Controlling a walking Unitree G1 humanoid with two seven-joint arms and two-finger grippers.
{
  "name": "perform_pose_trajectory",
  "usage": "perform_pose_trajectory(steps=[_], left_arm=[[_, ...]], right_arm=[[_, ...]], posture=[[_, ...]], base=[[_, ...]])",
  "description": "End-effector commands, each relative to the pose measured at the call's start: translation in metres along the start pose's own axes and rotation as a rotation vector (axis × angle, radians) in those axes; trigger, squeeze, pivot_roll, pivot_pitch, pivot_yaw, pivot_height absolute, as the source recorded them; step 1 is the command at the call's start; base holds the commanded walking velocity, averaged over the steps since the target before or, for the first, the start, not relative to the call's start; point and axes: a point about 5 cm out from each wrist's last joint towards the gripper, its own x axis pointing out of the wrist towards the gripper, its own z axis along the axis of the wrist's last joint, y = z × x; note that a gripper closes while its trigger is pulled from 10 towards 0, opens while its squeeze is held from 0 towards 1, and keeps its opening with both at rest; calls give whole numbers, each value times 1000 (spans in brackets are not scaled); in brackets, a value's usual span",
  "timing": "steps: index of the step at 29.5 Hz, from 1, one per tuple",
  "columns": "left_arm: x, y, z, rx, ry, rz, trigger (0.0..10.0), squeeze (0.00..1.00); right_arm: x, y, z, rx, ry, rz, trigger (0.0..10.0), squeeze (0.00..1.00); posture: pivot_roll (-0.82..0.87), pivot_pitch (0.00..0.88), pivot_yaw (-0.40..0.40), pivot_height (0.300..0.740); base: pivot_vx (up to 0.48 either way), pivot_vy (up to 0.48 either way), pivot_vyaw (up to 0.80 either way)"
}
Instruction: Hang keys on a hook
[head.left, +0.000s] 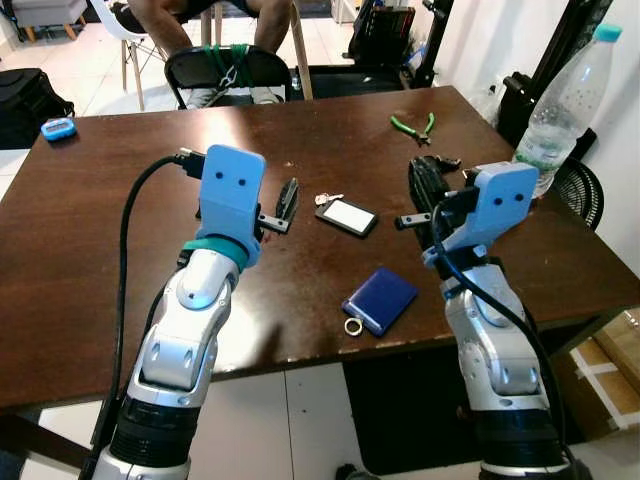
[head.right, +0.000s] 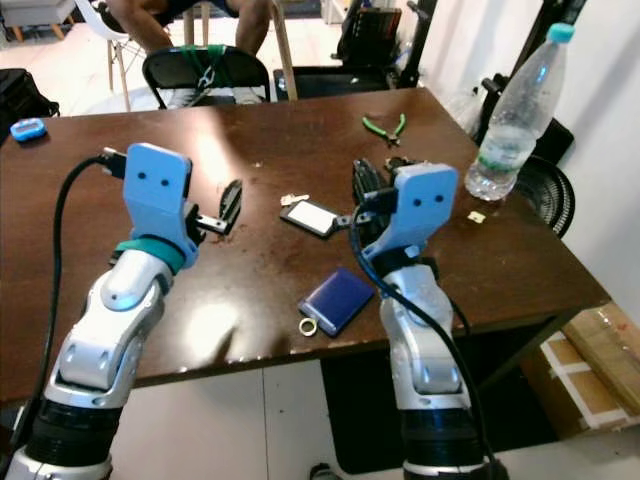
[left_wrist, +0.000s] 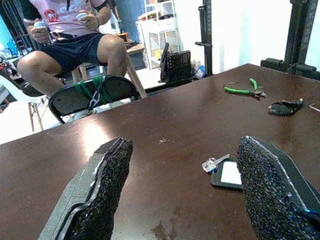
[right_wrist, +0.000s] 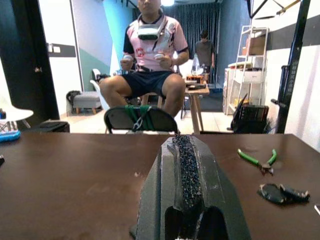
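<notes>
A small bunch of silver keys (head.left: 328, 199) lies in the middle of the dark wooden table (head.left: 110, 210), touching a black-framed white tag (head.left: 347, 216). My left gripper (head.left: 286, 204) hovers just left of the keys. Its fingers (left_wrist: 102, 187) stand wide open in the left wrist view, with the keys (left_wrist: 214, 163) on the table between and beyond them. My right gripper (head.left: 425, 190) is raised just right of the tag. Its fingers (right_wrist: 186, 170) are pressed together, shut on nothing.
A blue wallet (head.left: 380, 300) with a metal ring (head.left: 353, 326) lies near the front edge. Green pliers (head.left: 412, 126), a small black object (head.left: 447, 162) and a water bottle (head.left: 570, 100) sit at the back right. A person (right_wrist: 150, 60) sits behind a black chair (head.left: 228, 72).
</notes>
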Motion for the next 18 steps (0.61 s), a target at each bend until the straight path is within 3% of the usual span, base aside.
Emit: perform_pose_trajectory(steps=[1,3,12,18], left_arm=[[-3,0,-3,7,17,-4,10000,0],[-3,0,-4,6,22,-1,10000,0],[-4,0,-4,5,25,-2,10000,0],[-4,0,-5,10,40,13,10000,0]], right_arm=[[-2,2,-1,-10,14,6,10000,0],[-2,3,-2,-5,20,6,10000,0],[-3,3,-3,2,32,1,10000,0],[-2,2,-3,-19,37,3,10000,0]], posture=[[-203,75,93,740],[-203,77,93,740],[-202,78,93,740],[-203,80,91,740]], base=[[435,0,0],[435,0,0],[433,0,-733],[289,0,0]])
